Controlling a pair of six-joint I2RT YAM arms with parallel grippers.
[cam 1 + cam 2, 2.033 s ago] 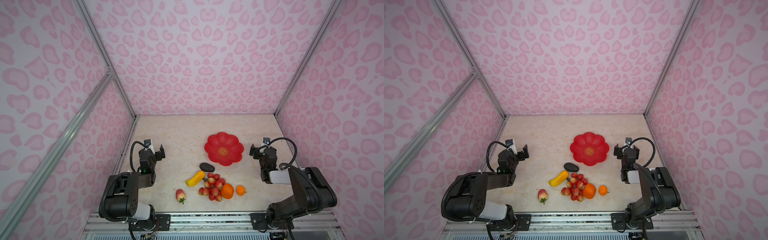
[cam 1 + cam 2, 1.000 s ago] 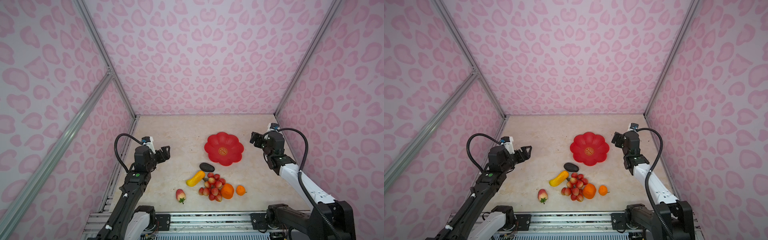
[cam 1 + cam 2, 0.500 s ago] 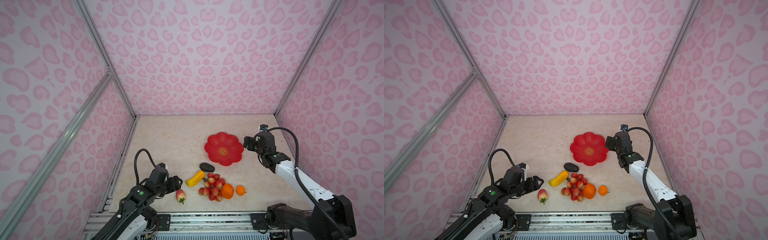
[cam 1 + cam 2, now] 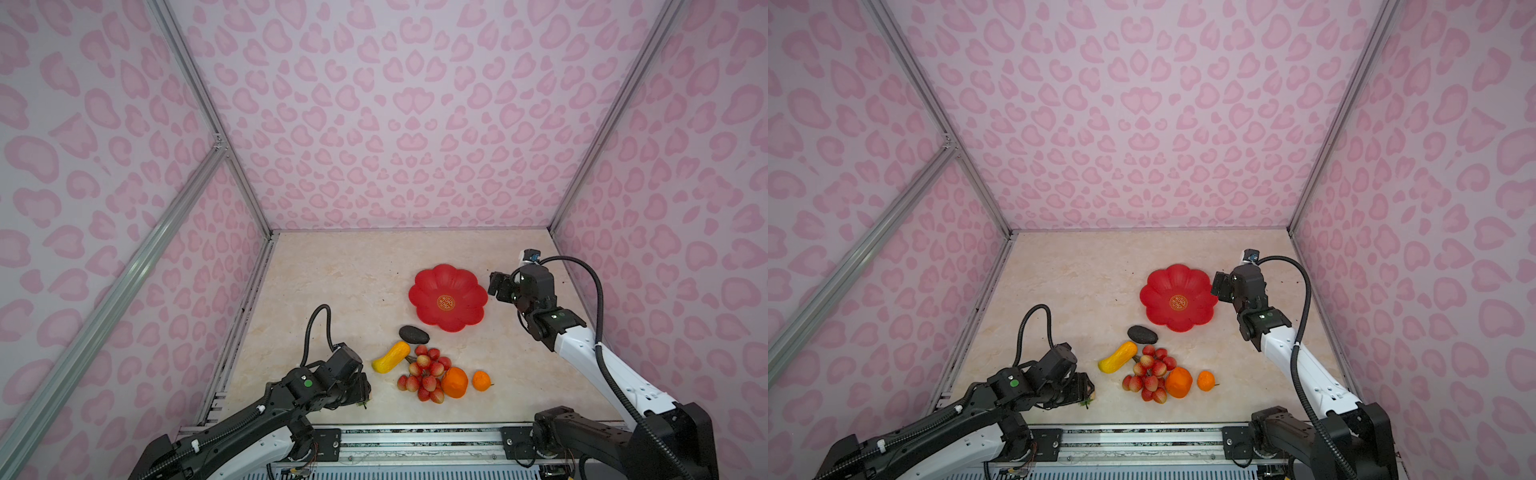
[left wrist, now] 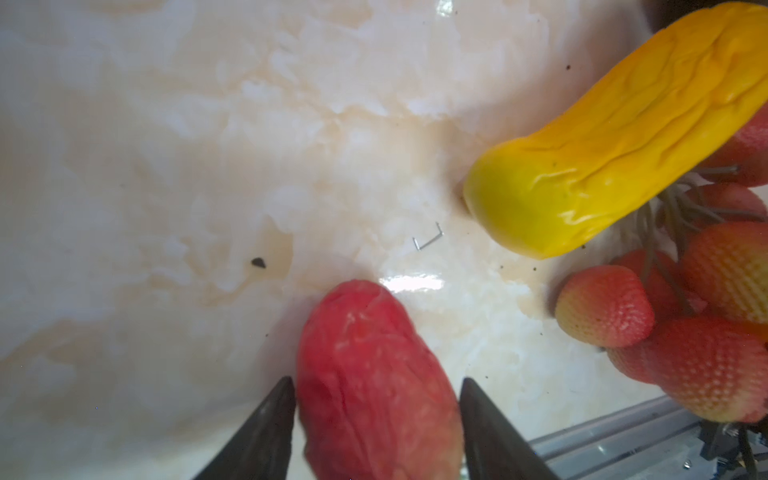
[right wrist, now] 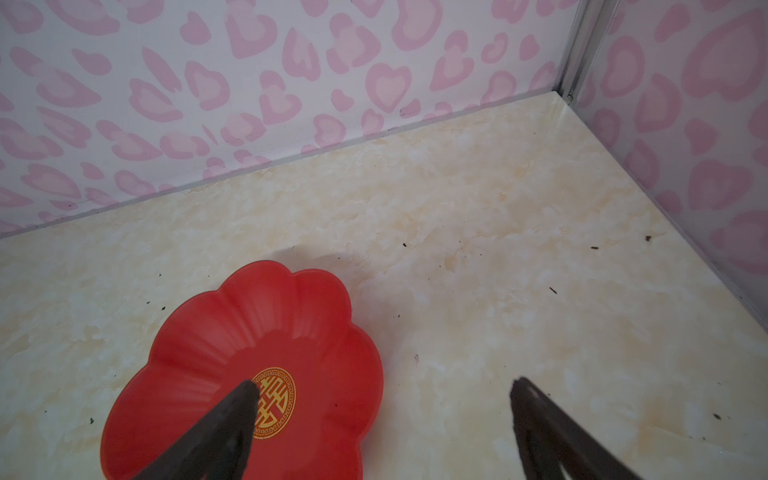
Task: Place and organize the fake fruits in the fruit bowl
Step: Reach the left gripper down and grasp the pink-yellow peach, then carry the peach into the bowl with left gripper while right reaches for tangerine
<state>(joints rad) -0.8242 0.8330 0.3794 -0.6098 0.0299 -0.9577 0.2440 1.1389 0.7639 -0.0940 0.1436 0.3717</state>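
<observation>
Down at the front of the marble bench (image 4: 332, 291), the left tool (image 5: 374, 384) is set about the red-pink plastic strawberry (image 5: 361, 353), one finger close on each side; whether it is clamped cannot be told; the right tool (image 6: 383, 384) is held spread wide over the edge of the glossy red scalloped bowl (image 4: 461, 286).

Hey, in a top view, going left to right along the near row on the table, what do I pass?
left gripper → yellow-orange elongated fruit → bunch of red berries → larger orange → small orange. Left out: the dark oval and the fruit bowl, farther back, overlapping these sideways.
</observation>
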